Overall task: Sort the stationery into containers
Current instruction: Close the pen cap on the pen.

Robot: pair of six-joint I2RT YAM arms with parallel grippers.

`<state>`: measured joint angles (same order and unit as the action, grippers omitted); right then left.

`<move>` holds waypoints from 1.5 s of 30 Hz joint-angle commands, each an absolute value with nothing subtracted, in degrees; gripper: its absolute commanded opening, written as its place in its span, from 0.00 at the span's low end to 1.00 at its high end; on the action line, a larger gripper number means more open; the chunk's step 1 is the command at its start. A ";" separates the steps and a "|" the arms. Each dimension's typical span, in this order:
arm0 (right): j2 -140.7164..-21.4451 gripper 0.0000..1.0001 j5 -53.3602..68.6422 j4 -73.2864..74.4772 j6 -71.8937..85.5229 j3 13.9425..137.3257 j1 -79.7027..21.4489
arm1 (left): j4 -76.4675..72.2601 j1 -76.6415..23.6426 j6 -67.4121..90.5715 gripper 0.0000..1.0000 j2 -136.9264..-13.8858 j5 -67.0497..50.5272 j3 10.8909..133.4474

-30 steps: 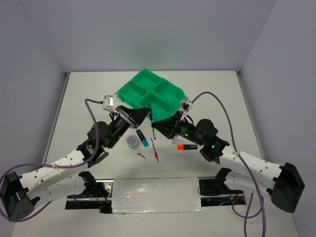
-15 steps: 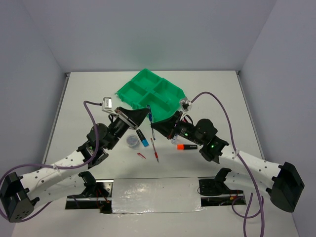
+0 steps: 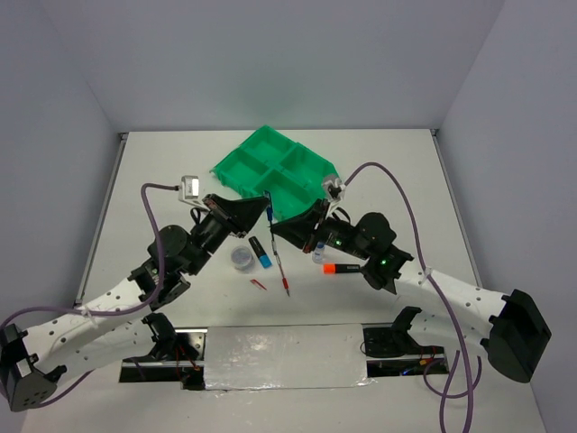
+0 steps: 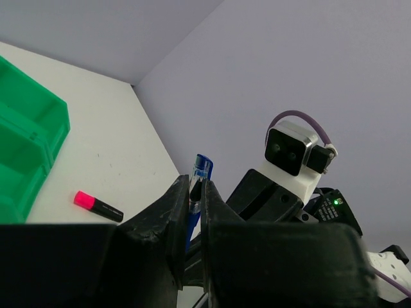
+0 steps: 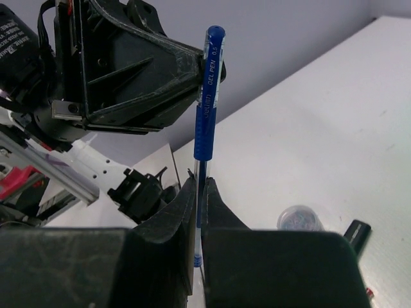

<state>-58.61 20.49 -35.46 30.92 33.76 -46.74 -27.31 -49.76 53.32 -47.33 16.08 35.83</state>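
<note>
A thin blue pen stands upright above the table, in front of the green four-compartment tray. My left gripper is shut on its upper part; the pen shows between its jaws in the left wrist view. My right gripper is shut on the pen's lower part. On the table lie a blue-capped highlighter, a round clear tub, a red pen, an orange-capped highlighter and a small clear bottle. A pink-capped highlighter lies right of the tray.
A small red piece lies near the front of the table. The tray's wall is at the left of the left wrist view. The tub and a black highlighter end lie below the right gripper. Both arms meet over the table's middle.
Both grippers have shifted a little to the left and farther back with the blue pen held between them. The left arm's elbow swung left. The items on the table have not moved.
</note>
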 commanded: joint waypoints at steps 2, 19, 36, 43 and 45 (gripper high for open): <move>-57.04 0.00 21.53 -50.10 28.12 36.65 -47.11 | -15.13 -51.42 48.69 0.12 -46.76 11.77 39.54; -56.78 0.00 22.32 -49.83 27.86 36.47 -47.02 | -16.61 -51.42 43.16 0.38 -46.14 8.18 44.65; -58.80 0.47 31.73 -47.99 27.42 40.61 -47.11 | -16.34 -51.42 40.00 0.00 -47.64 1.85 45.27; -60.29 0.58 33.13 -47.73 28.04 41.13 -47.02 | -17.66 -51.50 38.32 0.00 -46.23 0.44 44.30; -60.82 0.54 33.75 -48.25 28.30 40.87 -47.02 | -18.10 -51.42 37.97 0.00 -45.79 0.44 43.95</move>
